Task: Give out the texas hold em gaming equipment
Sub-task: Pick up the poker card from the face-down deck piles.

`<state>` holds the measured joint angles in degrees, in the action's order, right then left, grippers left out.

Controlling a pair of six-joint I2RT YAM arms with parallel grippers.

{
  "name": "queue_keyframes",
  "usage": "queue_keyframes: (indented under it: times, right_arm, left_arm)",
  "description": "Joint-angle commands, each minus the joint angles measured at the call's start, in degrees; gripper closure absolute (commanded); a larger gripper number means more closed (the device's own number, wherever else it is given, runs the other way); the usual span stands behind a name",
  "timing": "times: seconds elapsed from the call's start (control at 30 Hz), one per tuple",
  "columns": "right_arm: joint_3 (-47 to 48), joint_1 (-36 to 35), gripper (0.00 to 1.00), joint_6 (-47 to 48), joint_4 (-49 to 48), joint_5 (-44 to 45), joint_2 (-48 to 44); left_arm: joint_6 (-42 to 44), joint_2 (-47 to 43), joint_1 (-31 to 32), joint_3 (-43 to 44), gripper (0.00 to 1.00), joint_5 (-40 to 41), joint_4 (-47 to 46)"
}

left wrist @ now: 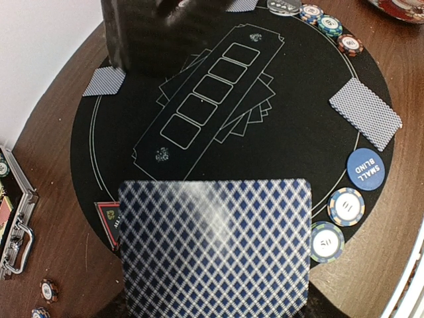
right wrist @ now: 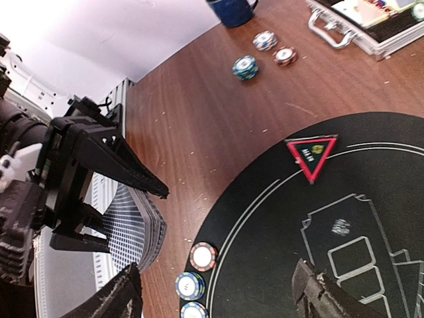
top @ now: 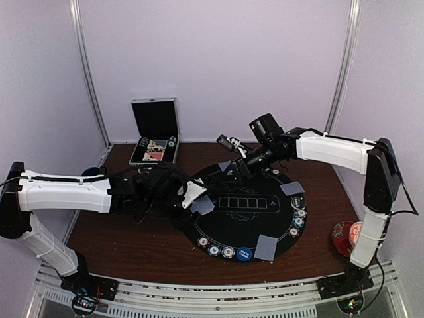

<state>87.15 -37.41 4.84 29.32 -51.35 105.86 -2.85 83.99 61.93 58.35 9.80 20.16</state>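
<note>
My left gripper (top: 193, 196) is shut on a deck of blue-backed playing cards (left wrist: 215, 248), held over the near-left edge of the round black mat (top: 255, 225). The deck hides its fingers in the left wrist view. My right gripper (right wrist: 218, 298) stands open above the mat's far-left side, with nothing between its fingers (right wrist: 323, 295). Card piles lie on the mat (left wrist: 366, 112) (left wrist: 105, 81) (top: 224, 165). A red triangle marker (right wrist: 311, 154), a blue small-blind button (left wrist: 366, 169) and poker chips (left wrist: 346, 206) (right wrist: 203, 256) sit around the rim.
An open metal case (top: 154, 139) stands at the back left, with a blue mug (right wrist: 232, 10) and three loose chips (right wrist: 245, 66) on the wood nearby. A red patterned cup (top: 344, 235) sits at the table's right edge by the right arm's base.
</note>
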Motion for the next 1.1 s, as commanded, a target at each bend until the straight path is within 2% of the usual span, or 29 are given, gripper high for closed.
queue_keyframes:
  times: [0.0,0.33,0.67,1.07]
  right_arm:
    - [2.64,-2.50,0.21,-1.97,-2.17,-4.08,1.87]
    - [3.24,-6.21,0.23,-5.44,-4.65,-5.58,5.95]
    - [6.10,-7.90,0.34,-8.48,-5.79,-6.01,10.22]
    - [6.80,-6.49,0.61,-2.72,1.03,0.52,9.99]
  left_arm:
    - [0.44,-1.88,0.03,0.41,0.36,-0.82,-2.52]
    - [0.47,-1.56,0.03,0.45,0.36,-1.15,-2.50]
    - [0.49,-1.29,0.03,0.47,0.36,-1.06,-2.55]
    - [0.54,-1.19,0.03,0.37,0.36,-1.10,-2.45]
